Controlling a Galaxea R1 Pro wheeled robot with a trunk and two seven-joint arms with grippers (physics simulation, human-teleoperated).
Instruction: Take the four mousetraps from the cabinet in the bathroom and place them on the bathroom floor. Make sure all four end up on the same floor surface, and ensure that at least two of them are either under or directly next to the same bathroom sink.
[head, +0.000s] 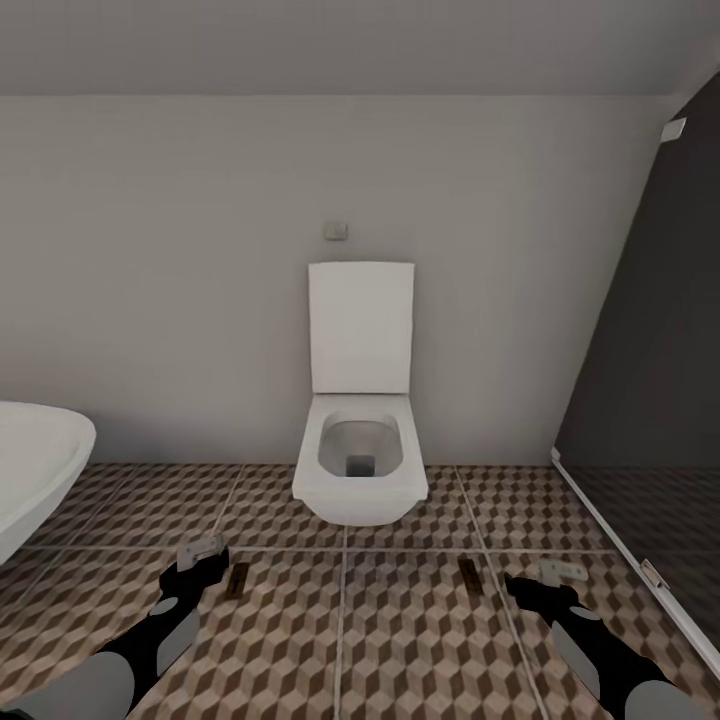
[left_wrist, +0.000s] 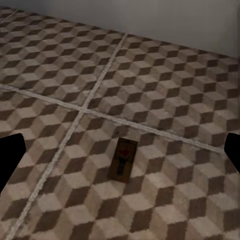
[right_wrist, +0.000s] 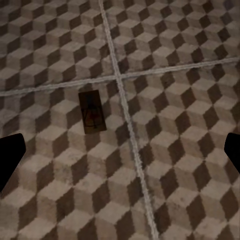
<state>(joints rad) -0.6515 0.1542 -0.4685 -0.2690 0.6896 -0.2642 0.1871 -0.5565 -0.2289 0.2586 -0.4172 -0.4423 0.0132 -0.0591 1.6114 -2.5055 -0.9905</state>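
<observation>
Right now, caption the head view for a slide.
Two mousetraps lie flat on the floor before the toilet, beside open grippers.

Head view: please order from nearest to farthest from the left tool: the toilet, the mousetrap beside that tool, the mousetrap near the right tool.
1. Small tan wooden mousetrap, on the floor just right of the left tool.
2. White ceramic toilet, ahead at the wall.
3. Second tan wooden mousetrap, across the floor.

left arm (head: 150, 640): black casing with grey and white rounded panels | left gripper (head: 203, 553): pale grey, boxy, on a black wrist | right arm (head: 600, 660): same black, grey and white shells | right gripper (head: 562, 572): pale grey block | wrist views: fingers (left_wrist: 10, 155) as plain black shapes at both edges
</observation>
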